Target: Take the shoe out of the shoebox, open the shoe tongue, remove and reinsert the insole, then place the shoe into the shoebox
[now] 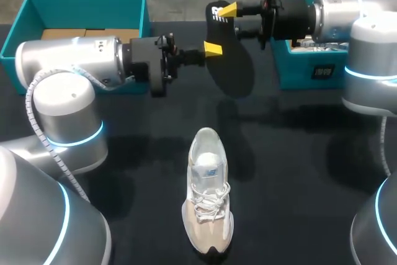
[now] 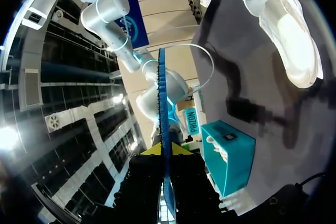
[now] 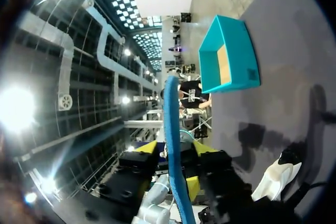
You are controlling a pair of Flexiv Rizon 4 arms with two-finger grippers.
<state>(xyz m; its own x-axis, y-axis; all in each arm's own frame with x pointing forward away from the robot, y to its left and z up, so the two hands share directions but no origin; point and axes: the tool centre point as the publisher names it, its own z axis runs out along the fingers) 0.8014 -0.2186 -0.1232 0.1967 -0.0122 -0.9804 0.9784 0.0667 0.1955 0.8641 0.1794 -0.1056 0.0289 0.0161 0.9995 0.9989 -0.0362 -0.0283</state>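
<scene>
Blue along its thin edge and dark on its broad face, the insole (image 1: 228, 60) hangs in the air above the far part of the table, clear of the shoe and of both boxes. White print marks the end near the right gripper (image 1: 228, 10), too small to read. That gripper is clamped on this end, and the left gripper (image 1: 213, 48) is clenched on the long edge facing it. Each wrist view shows the insole (image 2: 163, 103) (image 3: 172, 140) edge-on, pinched between yellow tips: the left gripper (image 2: 166, 151) and the right gripper (image 3: 173, 150).

Nearer the robot, the beige and white sneaker (image 1: 208, 197) stands upright on its sole on the black table (image 1: 298, 172), well apart from the insole, with its toe towards the robot and its heel towards the boxes. Its laces are white and loose, and the pale tongue carries a small blue-lettered label.

At the far left, behind the left arm, sits the left teal box (image 1: 80, 4), open with a brown cardboard floor. At the far right, the right teal shoebox (image 1: 304, 72) stands under the right arm, with white contents and a dark label on its near wall
</scene>
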